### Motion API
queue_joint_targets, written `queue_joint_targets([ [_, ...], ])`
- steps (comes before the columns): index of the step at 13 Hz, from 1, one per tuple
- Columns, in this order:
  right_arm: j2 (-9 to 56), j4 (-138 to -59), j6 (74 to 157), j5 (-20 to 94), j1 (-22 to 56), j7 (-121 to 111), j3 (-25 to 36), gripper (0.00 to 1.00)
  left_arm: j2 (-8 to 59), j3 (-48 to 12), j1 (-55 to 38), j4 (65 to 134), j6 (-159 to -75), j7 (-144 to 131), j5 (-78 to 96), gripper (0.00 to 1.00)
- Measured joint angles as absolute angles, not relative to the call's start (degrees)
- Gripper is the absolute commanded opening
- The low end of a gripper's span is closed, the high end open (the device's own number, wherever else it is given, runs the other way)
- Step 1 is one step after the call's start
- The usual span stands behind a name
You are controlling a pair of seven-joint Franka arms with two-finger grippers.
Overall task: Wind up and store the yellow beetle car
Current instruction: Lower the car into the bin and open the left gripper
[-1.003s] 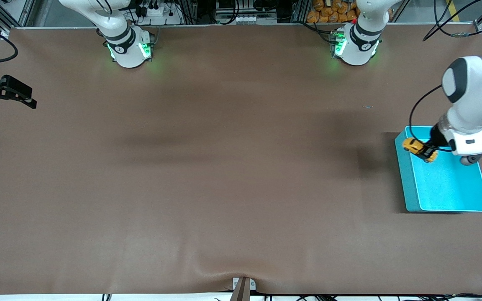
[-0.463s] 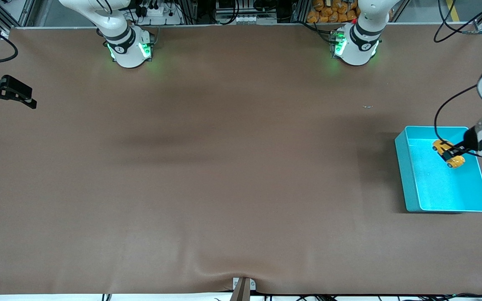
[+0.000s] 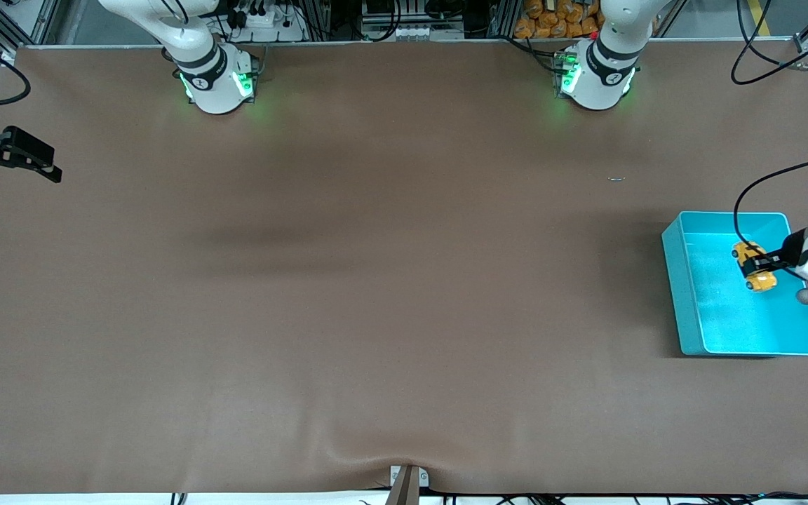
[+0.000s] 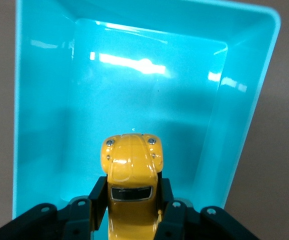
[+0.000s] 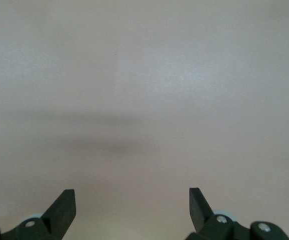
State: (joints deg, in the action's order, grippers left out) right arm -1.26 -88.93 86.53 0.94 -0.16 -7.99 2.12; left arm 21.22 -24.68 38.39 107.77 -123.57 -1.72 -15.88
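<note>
So this was the storing step: the left gripper (image 3: 762, 265) had its jaws pinched on the yellow beetle car (image 3: 753, 265), hanging over the turquoise bin (image 3: 677, 280). Next it probably just needed to lower and let go. The right gripper (image 3: 22, 158) waited with jaws spread, well away from the bin.

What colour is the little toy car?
Orange-yellow beetle car with dark windows, clearest in the left wrist view.

No text, label, brand, number or sign can be read anywhere here. The round marks on the two arm bases are too small to make out.
</note>
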Motion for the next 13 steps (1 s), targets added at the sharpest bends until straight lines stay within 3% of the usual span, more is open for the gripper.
queue_joint_targets([
  [13,-1.3,-89.1,86.8,0.9,-0.2,-8.0,2.1,1.00,29.3,-24.8,38.5,106.9,-127.3,-1.1,-25.5,0.00],
])
